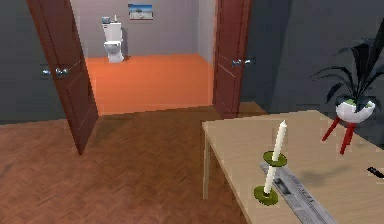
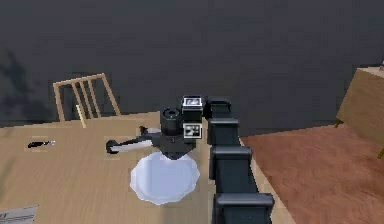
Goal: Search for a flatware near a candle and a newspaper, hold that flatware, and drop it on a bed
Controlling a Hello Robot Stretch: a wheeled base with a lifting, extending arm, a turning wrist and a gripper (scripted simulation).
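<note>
In the arm side view, the dark square arm (image 2: 228, 150) is extended over the pale wooden tabletop (image 2: 70, 180), with the gripper (image 2: 114, 147) just beyond a white round plate (image 2: 160, 182). How its thin fingers (image 2: 135, 143) are set cannot be told, nor whether anything is held. A small dark object (image 2: 40, 143) lies on the tabletop at the far left; whether it is the flatware cannot be told. In the forward view, two white candles in green holders (image 1: 281, 138) are stood beside a grey folded newspaper (image 1: 305, 197).
</note>
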